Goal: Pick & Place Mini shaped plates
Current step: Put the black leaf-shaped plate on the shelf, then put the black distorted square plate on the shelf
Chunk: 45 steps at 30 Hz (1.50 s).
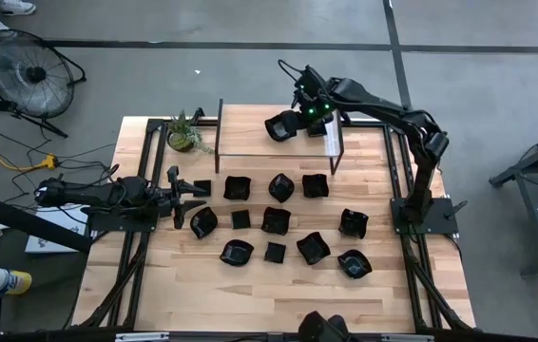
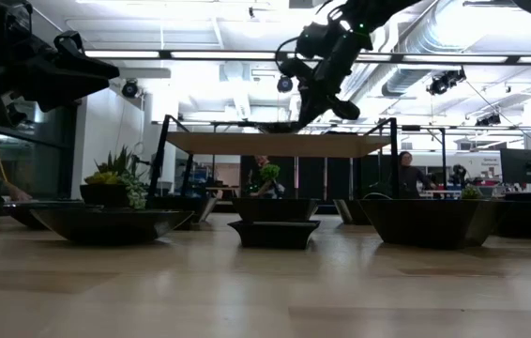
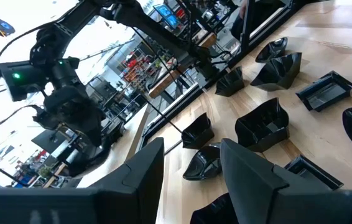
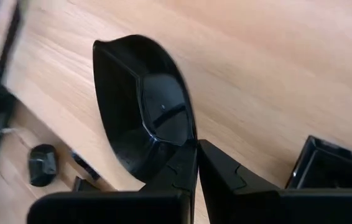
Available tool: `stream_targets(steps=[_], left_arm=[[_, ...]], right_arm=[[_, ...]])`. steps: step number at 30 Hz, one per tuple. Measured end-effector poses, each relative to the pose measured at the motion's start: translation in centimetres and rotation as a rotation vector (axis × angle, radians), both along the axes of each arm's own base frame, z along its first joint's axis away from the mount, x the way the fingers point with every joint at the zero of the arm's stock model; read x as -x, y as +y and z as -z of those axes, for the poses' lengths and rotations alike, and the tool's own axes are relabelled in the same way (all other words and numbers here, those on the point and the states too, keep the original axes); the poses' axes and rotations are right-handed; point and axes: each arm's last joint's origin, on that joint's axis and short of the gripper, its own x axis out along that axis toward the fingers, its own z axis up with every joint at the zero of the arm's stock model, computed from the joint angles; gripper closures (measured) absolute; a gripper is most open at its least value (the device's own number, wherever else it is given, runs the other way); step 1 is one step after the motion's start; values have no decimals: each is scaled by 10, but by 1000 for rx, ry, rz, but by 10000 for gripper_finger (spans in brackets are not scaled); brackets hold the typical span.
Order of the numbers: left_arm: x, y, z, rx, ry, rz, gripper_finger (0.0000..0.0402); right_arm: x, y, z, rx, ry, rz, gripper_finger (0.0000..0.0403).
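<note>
We judge this the carry step: the right gripper (image 1: 293, 122) is clamped on one mini plate (image 4: 145, 106) above the raised shelf (image 1: 250, 133) (others remain below); next, lowering and releasing. The left gripper (image 1: 185, 198) waits spread apart.

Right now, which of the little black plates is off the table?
The plate pinched in the right hand, held above the raised wooden shelf. A square one sits on that shelf; all others sit on the table.

glossy black plate (image 4: 145, 106) (smooth, plastic-looking), matt dark fingers (image 4: 170, 180), pale wood-grain table (image 1: 250, 294)
</note>
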Motion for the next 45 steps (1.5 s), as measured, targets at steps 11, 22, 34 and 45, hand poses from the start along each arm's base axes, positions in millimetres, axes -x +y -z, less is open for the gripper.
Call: stream_targets(steps=[11, 22, 34, 45], left_arm=[[0, 0, 0, 0, -1, 0, 247], [0, 0, 0, 0, 0, 0, 247], [0, 0, 0, 0, -1, 0, 247], [0, 0, 0, 0, 0, 1, 247]], right_arm=[[2, -4, 15, -12, -17, -3, 381], [6, -10, 12, -4, -44, -21, 314], [17, -22, -23, 66, -61, -57, 279], [42, -4, -59, 92, 187, -189, 281]])
